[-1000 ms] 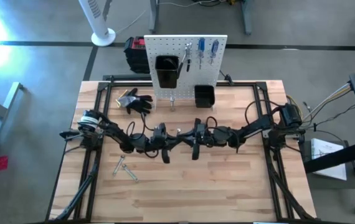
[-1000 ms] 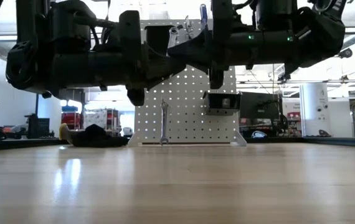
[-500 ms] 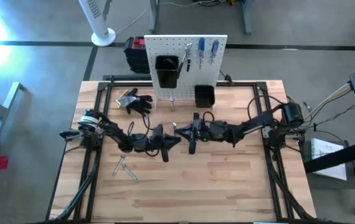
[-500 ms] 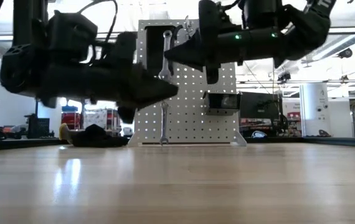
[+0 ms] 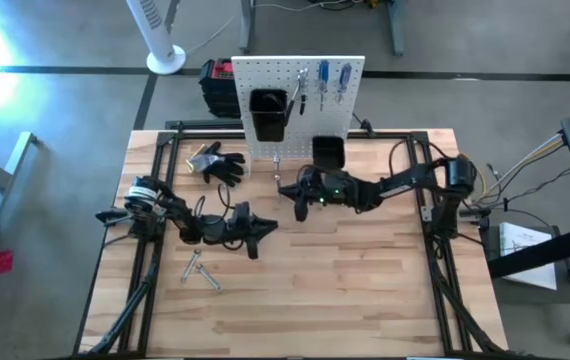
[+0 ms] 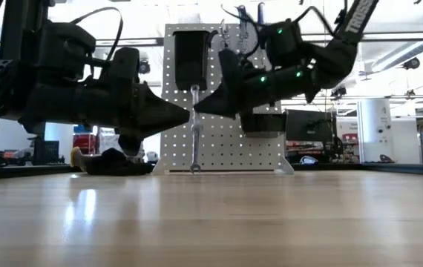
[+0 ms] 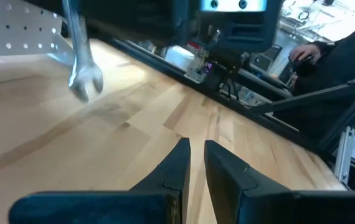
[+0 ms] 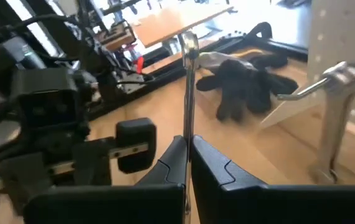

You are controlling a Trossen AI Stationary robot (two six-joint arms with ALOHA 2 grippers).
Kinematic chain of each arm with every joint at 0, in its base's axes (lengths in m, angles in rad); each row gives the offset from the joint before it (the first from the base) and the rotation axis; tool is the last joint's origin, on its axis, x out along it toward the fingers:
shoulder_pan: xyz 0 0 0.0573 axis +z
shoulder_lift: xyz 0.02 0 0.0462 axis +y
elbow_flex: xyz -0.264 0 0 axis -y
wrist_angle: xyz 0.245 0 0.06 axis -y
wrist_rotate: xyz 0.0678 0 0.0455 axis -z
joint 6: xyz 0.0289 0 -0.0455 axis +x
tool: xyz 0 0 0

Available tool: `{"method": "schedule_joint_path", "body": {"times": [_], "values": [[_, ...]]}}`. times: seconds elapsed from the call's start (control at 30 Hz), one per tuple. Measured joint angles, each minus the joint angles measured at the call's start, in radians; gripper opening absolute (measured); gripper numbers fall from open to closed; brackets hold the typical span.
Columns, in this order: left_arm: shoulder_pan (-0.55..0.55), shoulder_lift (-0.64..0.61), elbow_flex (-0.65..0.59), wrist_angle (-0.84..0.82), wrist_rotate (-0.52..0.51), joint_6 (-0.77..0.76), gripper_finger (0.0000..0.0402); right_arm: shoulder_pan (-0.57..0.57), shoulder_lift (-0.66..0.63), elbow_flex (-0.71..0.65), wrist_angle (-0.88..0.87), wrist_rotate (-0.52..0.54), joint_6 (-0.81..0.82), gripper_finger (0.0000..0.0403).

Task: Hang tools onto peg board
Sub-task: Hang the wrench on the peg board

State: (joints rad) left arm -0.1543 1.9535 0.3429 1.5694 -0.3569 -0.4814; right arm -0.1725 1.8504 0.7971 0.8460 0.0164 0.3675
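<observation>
right gripper holds a wrench near the peg board

the right gripper [image 5: 283, 189] reaches toward the foot of the peg board [image 5: 295, 75], its fingers clamped tight on a slim silver wrench [image 8: 189, 93] that stands upright between them. the left gripper [image 5: 273, 225] hangs over the middle of the wooden table [image 5: 365, 290], well apart from the board, with its fingers [image 7: 176, 163] parted by a narrow gap and nothing between them. the board stands upright at the table's far edge, carrying two black bins [image 5: 268, 113], blue-handled screwdrivers [image 5: 334, 78] and another wrench [image 6: 194, 148] hanging low by its base. black work gloves [image 5: 220, 163] lie left of the board. more silver tools [image 5: 199, 270] lie flat on the table near the left arm.
</observation>
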Motion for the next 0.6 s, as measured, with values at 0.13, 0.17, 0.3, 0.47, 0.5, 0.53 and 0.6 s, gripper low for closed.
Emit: {"method": "schedule_joint_path", "body": {"times": [0.13, 0.17, 0.3, 0.47, 0.5, 0.53, 0.6], "values": [[0.000, -0.002, 0.001, 0.001, -0.002, 0.015, 0.0038, -0.019, 0.058, 0.026, -0.009, -0.018, 0.060, 0.0000], [0.000, -0.002, 0.001, 0.001, -0.002, 0.016, 0.0038, -0.021, 0.073, 0.033, -0.013, -0.018, 0.076, 0.0000], [0.000, -0.003, 0.000, 0.001, -0.002, 0.017, 0.0039, -0.038, 0.126, 0.065, 0.004, -0.060, 0.157, 0.0000], [0.000, -0.006, -0.009, 0.001, -0.003, 0.016, 0.0039, -0.040, 0.166, 0.081, -0.006, -0.017, 0.207, 0.0000], [0.000, -0.006, -0.011, 0.001, -0.003, 0.016, 0.0039, -0.038, 0.161, 0.082, 0.004, 0.005, 0.214, 0.0000], [0.000, -0.007, -0.014, 0.001, -0.003, 0.015, 0.0039, -0.036, 0.159, 0.082, 0.010, 0.028, 0.219, 0.0000], [0.000, -0.008, -0.020, 0.001, -0.003, 0.009, 0.0039, -0.037, 0.151, 0.079, 0.003, 0.057, 0.226, 0.0000]]}}
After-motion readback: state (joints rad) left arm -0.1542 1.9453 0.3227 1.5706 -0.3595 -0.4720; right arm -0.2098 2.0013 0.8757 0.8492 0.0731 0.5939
